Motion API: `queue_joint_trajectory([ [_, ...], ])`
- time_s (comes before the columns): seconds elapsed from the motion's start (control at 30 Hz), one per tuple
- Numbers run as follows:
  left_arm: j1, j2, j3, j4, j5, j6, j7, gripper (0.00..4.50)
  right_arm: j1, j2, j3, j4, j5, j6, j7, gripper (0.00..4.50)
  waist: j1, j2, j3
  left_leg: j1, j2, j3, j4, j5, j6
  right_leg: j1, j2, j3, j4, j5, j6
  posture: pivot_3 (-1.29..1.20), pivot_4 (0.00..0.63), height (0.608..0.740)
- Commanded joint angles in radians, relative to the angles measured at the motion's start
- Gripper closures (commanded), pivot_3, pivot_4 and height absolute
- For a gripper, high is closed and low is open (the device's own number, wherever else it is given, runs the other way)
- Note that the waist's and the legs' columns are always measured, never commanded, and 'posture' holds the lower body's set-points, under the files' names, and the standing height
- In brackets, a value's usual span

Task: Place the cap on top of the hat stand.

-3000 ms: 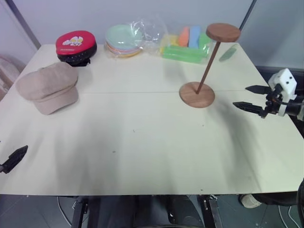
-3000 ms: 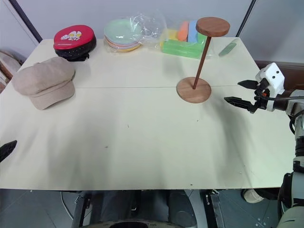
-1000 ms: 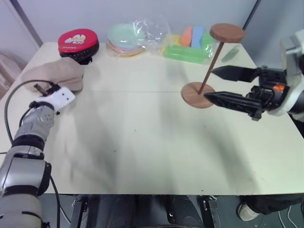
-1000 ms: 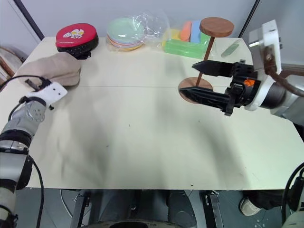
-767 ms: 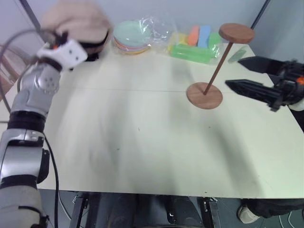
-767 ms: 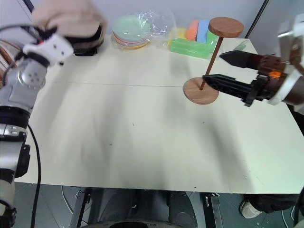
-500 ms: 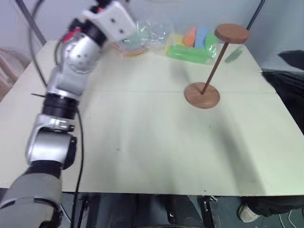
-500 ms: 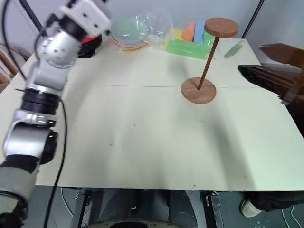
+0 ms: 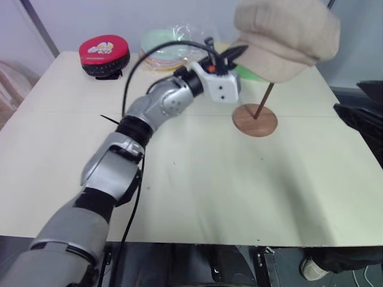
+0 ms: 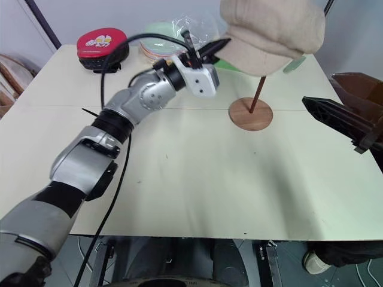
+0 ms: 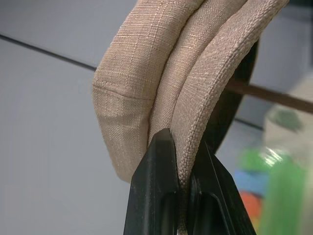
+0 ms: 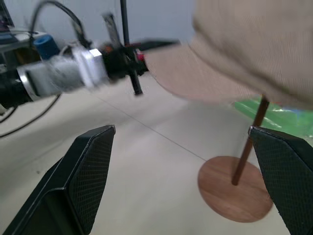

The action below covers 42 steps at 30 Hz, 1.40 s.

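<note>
The beige cap (image 9: pixel 287 33) hangs in the air over the hat stand, and my left gripper (image 9: pixel 234 52) is shut on its brim. In the left wrist view the two black fingers (image 11: pixel 159 166) pinch the folded brim edge (image 11: pixel 195 98). The brown hat stand shows its round base (image 9: pixel 255 119) and slanted rod (image 10: pixel 257 98); the cap hides its top disc, and whether they touch I cannot tell. My right gripper (image 12: pixel 181 129) stands open to the right of the stand, its fingers wide apart with nothing between them.
At the table's back left a red-topped black pad (image 9: pixel 105 54) sits near a stack of pastel plates (image 9: pixel 157 43) by a clear bag. A green box (image 12: pixel 254 110) lies behind the stand. The pale table (image 9: pixel 209 191) stretches toward me.
My left arm swung from the table's left side up and to the right, carrying the cap over the stand. The right gripper drew back to the right, away from the stand.
</note>
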Motion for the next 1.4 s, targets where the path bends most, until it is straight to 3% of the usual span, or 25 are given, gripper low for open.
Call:
queue_joint_trajectory([
  [0.03,-0.055,-0.026,-0.039,0.045,0.053,-0.049,0.084,4.48,-0.002,-0.002,-0.031,-0.015,0.038,-0.041,-0.031,0.00,0.001,0.000,0.000,0.000,0.000,0.000,0.000,0.000,0.000,0.000,0.000,0.000,0.000,0.000,0.000,0.00,0.150,0.740],
  [0.17,-0.036,-0.027,-0.067,0.065,0.081,-0.093,0.117,4.48,0.002,-0.011,0.005,-0.022,0.038,-0.068,-0.042,0.00,0.000,0.000,0.000,0.000,0.000,0.000,0.000,0.000,0.000,0.000,0.000,0.000,0.000,0.000,0.000,0.00,0.150,0.740],
  [0.2,-0.027,-0.022,-0.064,0.061,0.074,-0.110,0.114,3.81,0.005,-0.015,0.016,-0.027,0.026,-0.076,-0.039,0.00,-0.001,0.000,0.000,0.000,0.000,0.000,0.000,0.000,0.000,0.000,0.000,0.000,0.000,0.000,0.000,0.00,0.150,0.740],
  [0.3,-0.006,0.000,-0.057,0.035,0.064,-0.146,0.095,2.67,0.043,-0.031,0.059,-0.065,-0.073,-0.108,-0.011,0.00,-0.001,0.000,0.000,0.000,0.000,0.000,0.000,0.000,0.000,0.000,0.000,0.000,0.000,0.000,0.000,0.00,0.150,0.740],
  [0.47,0.069,0.070,-0.009,-0.076,-0.049,-0.193,-0.055,0.06,0.069,-0.038,0.181,-0.139,-0.219,-0.178,-0.027,0.00,-0.002,0.000,0.000,0.001,0.000,0.000,0.000,0.000,0.000,0.000,0.000,0.000,0.000,0.000,0.000,0.00,0.150,0.740],
  [0.57,0.177,0.146,0.018,-0.259,-0.278,-0.177,-0.308,0.06,0.099,-0.047,0.273,-0.208,-0.348,-0.219,-0.052,0.00,-0.006,0.001,0.000,0.001,0.001,0.000,0.000,0.000,0.000,0.000,0.000,0.000,0.001,0.000,0.000,0.00,0.150,0.740],
  [0.63,0.272,0.216,0.040,-0.444,-0.482,-0.061,-0.502,0.06,0.130,-0.044,0.344,-0.262,-0.442,-0.251,-0.069,0.00,-0.007,0.001,0.000,0.001,0.003,0.000,0.000,0.000,0.000,0.000,0.000,0.000,0.001,0.000,0.000,0.00,0.150,0.740],
  [0.7,0.364,0.298,0.081,-0.634,-0.695,0.161,-0.690,0.06,0.122,-0.018,0.439,-0.308,-0.510,-0.273,-0.130,0.00,-0.010,0.001,0.000,0.001,0.004,0.000,0.000,0.000,0.000,0.000,0.000,0.000,0.001,0.000,0.000,0.00,0.150,0.740],
  [0.83,0.501,0.511,0.157,-0.972,-1.136,0.781,-1.036,0.06,0.054,0.049,0.675,-0.350,-0.730,-0.326,-0.298,0.00,-0.031,0.002,0.000,0.001,0.005,-0.001,0.001,0.001,-0.001,0.000,0.002,0.000,0.003,0.000,0.000,0.00,0.150,0.740],
  [0.9,0.528,0.611,0.211,-1.044,-1.283,1.019,-1.136,0.06,0.019,0.062,0.821,-0.349,-0.888,-0.367,-0.361,0.00,-0.034,0.003,0.000,0.002,0.006,-0.002,0.002,0.001,-0.002,0.000,0.004,0.000,0.003,0.000,-0.001,0.00,0.150,0.740],
  [1.0,0.515,0.667,0.296,-1.058,-1.448,1.282,-1.188,0.06,-0.037,0.040,1.049,-0.281,-1.202,-0.465,-0.444,0.00,-0.028,0.003,0.000,0.003,0.006,-0.003,0.002,0.001,-0.002,0.002,0.005,0.000,0.003,0.000,-0.001,0.00,0.150,0.740],
  [1.17,0.433,0.631,0.407,-0.992,-1.556,1.506,-1.168,0.06,-0.187,0.144,1.338,-0.074,-1.624,-0.625,-0.530,0.00,-0.031,0.002,0.000,0.004,0.003,-0.003,0.003,0.001,-0.002,0.003,0.006,0.000,0.003,-0.001,-0.001,0.00,0.150,0.740],
  [1.4,0.412,0.606,0.437,-1.006,-1.499,1.545,-1.188,0.06,-0.311,0.322,1.440,0.193,-1.906,-0.769,-0.581,0.00,-0.035,0.002,0.000,0.005,0.004,-0.001,0.002,0.001,-0.003,0.001,0.007,0.001,0.005,0.000,-0.001,0.00,0.150,0.740],
])
